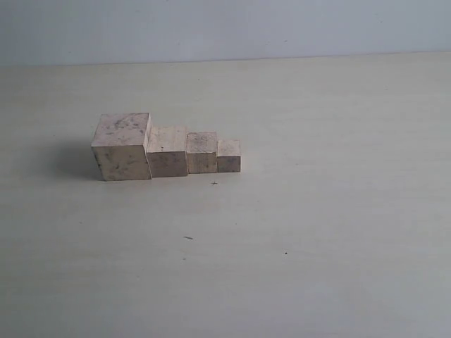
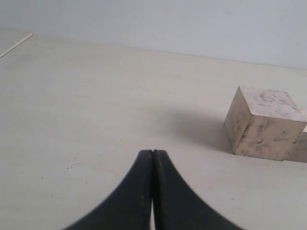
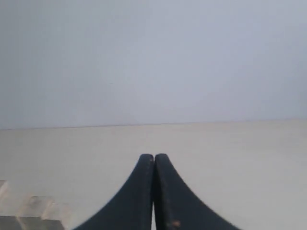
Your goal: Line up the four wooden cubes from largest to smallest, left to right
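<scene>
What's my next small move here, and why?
Probably none on the cubes: I would park both arms clear. The largest cube, second cube, third cube and smallest cube already run left to right in a tight row. The left gripper and right gripper are shut and empty.

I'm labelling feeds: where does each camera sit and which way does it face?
Exterior: off the arms, looking down at the table and row of cubes; no robot visible.
Left wrist: low over the table, past the shut left gripper toward the largest cube.
Right wrist: past the shut right gripper toward the wall.
Exterior and left wrist share the largest cube.
</scene>
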Robot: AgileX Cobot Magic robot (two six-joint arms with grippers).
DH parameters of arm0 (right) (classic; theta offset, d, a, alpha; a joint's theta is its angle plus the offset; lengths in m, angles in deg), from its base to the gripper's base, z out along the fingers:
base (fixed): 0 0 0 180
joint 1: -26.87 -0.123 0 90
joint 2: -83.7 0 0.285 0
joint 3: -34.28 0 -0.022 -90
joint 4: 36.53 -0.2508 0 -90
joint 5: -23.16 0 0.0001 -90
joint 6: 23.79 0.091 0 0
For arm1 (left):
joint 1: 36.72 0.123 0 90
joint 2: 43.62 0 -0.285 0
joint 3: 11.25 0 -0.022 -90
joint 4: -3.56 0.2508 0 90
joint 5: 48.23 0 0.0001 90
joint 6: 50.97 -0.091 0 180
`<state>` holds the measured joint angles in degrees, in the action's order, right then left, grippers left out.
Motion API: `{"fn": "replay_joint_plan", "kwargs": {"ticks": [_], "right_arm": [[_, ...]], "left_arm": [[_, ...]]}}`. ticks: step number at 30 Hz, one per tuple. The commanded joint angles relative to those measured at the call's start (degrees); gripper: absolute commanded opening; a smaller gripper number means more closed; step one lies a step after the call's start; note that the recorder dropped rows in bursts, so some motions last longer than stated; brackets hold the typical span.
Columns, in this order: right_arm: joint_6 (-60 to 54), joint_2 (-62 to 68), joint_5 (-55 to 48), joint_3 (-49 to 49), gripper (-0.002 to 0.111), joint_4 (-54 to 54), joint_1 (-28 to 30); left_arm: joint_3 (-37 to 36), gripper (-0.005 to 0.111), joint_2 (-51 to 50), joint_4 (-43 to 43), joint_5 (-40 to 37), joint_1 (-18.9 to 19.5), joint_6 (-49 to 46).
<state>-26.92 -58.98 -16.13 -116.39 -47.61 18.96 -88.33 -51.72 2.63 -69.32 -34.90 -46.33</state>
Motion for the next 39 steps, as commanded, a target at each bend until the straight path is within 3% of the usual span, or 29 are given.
{"fn": "replay_joint_plan", "kwargs": {"ticks": [1,5,18,39], "right_arm": [[0.2,-6.6,3.4,8.3,0.000,1.3,8.3],[0.2,-13.8,8.9,16.1,0.000,4.1,11.6],[0.2,-23.5,25.2,34.3,0.000,4.8,11.7],[0.2,-29.5,23.0,47.9,0.000,1.2,10.6]], "left_arm": [[-0.1,0.000,0.3,-0.4,0.5,-0.2,0.2],[-0.1,0.000,0.3,-0.4,0.5,-0.2,0.2],[-0.1,0.000,0.3,-0.4,0.5,-0.2,0.2],[-0.1,0.000,0.3,-0.4,0.5,-0.2,0.2]]}}
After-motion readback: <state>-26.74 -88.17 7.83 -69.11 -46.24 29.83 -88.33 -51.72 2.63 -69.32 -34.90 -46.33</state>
